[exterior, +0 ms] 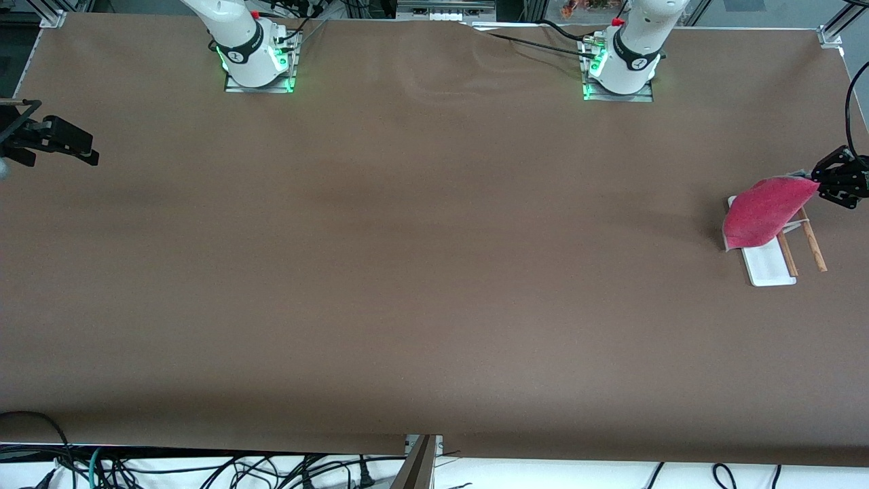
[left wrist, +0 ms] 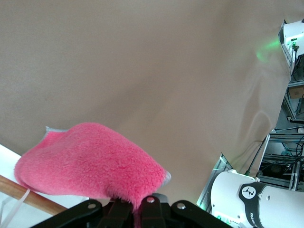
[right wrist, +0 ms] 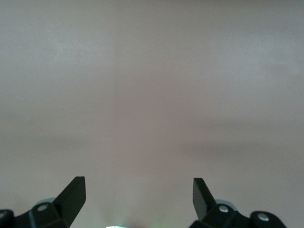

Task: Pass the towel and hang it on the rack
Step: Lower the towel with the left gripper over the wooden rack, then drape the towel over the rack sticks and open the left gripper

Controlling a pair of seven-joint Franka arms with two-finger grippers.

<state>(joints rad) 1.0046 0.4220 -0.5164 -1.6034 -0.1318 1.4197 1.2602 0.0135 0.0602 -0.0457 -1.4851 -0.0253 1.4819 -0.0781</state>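
The pink-red fuzzy towel (exterior: 767,212) hangs from my left gripper (exterior: 823,182) over the rack (exterior: 770,263) at the left arm's end of the table. The gripper is shut on the towel's upper corner. The towel drapes down across the rack's two wooden rods (exterior: 811,241) and part of its white base. In the left wrist view the towel (left wrist: 90,164) fills the space in front of my left gripper (left wrist: 135,209), with one rod (left wrist: 28,197) and the white base (left wrist: 9,159) under it. My right gripper (exterior: 85,153) is open and empty at the right arm's end, where the arm waits; its wrist view shows my right gripper (right wrist: 139,192) over bare table.
The brown table (exterior: 407,272) spreads between the two arms. The arm bases (exterior: 258,61) (exterior: 621,68) stand along the edge farthest from the front camera. Cables (exterior: 204,468) hang below the nearest edge.
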